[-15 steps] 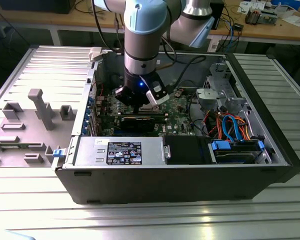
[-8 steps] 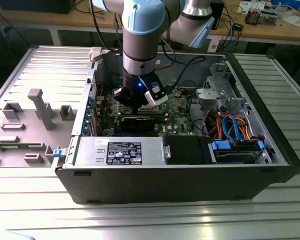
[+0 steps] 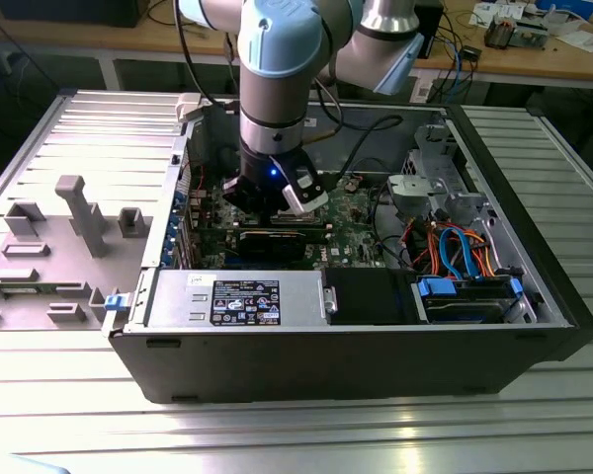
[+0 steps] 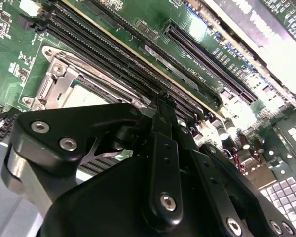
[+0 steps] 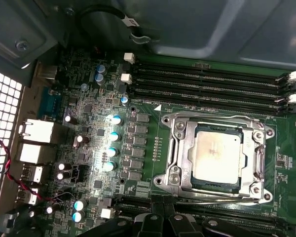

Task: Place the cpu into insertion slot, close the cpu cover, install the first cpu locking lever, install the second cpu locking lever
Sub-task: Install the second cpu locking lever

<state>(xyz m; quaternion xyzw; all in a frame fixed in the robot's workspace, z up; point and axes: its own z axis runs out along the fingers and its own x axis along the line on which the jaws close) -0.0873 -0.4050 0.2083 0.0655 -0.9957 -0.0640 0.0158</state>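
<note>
The cpu (image 5: 218, 155), a dull silver square, lies flat in the insertion slot (image 5: 173, 129) on the green motherboard. The cpu cover (image 5: 183, 153), a shiny metal frame, lies down around it. Thin lever rods (image 5: 262, 158) run along the socket's sides; I cannot tell whether they are latched. My gripper (image 5: 164, 219) hovers just beside the socket with its black fingers together and nothing between them. In the second wrist view the gripper (image 4: 160, 101) hides part of the cover (image 4: 64, 81) and the cpu (image 4: 84, 98). In the exterior view the gripper (image 3: 277, 202) reaches down into the open computer case.
Long black memory slots (image 5: 207, 81) run beside the socket. Capacitors (image 5: 113, 136) and rear ports (image 5: 37, 131) stand on the other side. The case holds a labelled box (image 3: 247, 301) and a drive cage with blue and orange cables (image 3: 465, 257). A grey fixture (image 3: 79, 212) stands at the exterior view's left.
</note>
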